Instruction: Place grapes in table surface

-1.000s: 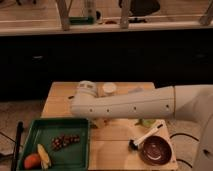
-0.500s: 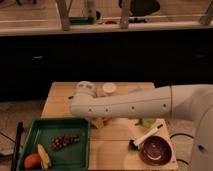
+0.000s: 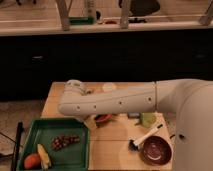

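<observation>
The small bunch of dark reddish-brown grapes (image 3: 65, 141) lies near the middle of the green rectangular tray (image 3: 55, 120), not on the bare light tan wooden desk (image 3: 112, 147). In the tray's near left corner sit an orange round fruit (image 3: 31, 161) and a yellow oblong piece (image 3: 44, 156), side by side and a little apart from the grapes. The tray rests on the near left part of the desk.

A thick white robot arm (image 3: 120, 101) stretches across the desk from the right and bends downward above the tray's far right corner. The hand (image 3: 90, 122) hangs below that bend, just beside the corner and apart from the grapes. The arm covers most of it, so I cannot tell whether it is open or closed. An orange-red item (image 3: 103, 119) shows beside it under the arm, too hidden to identify.

Further right lie a pale green object (image 3: 147, 119), a white-handled brush (image 3: 145, 137) set at a tilt, and a dark brown round bowl (image 3: 156, 150) just beside the brush. A white round disc (image 3: 109, 87) sits near the far edge behind the arm. A black upright pole (image 3: 17, 145) stands left of the tray. A dark cabinet front (image 3: 125, 55) runs behind the desk.
</observation>
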`<state>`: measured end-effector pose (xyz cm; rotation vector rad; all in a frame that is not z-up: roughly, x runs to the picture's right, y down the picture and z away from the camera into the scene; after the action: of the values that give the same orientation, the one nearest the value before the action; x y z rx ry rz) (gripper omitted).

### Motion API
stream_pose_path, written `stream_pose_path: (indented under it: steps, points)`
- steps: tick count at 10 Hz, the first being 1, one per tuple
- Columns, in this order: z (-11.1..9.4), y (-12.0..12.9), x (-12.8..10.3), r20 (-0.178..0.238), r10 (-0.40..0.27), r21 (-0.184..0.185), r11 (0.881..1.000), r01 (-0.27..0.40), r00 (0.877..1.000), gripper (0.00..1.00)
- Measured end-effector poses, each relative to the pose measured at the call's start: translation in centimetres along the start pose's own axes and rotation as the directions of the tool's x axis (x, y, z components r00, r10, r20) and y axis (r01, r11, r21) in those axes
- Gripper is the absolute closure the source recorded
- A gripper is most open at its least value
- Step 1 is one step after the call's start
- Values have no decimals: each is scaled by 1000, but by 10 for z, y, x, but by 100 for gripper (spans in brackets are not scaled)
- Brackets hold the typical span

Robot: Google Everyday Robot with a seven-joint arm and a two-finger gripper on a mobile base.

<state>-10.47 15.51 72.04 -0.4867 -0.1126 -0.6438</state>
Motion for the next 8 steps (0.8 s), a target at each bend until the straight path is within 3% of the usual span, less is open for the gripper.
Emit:
stream_pose_path:
  steps: [4,8]
  points:
    - [0,-6,-35,24,-1,-7,1000,1,1000,20]
    - [17,-17,-77,79,-67,-21,997,68,995,20]
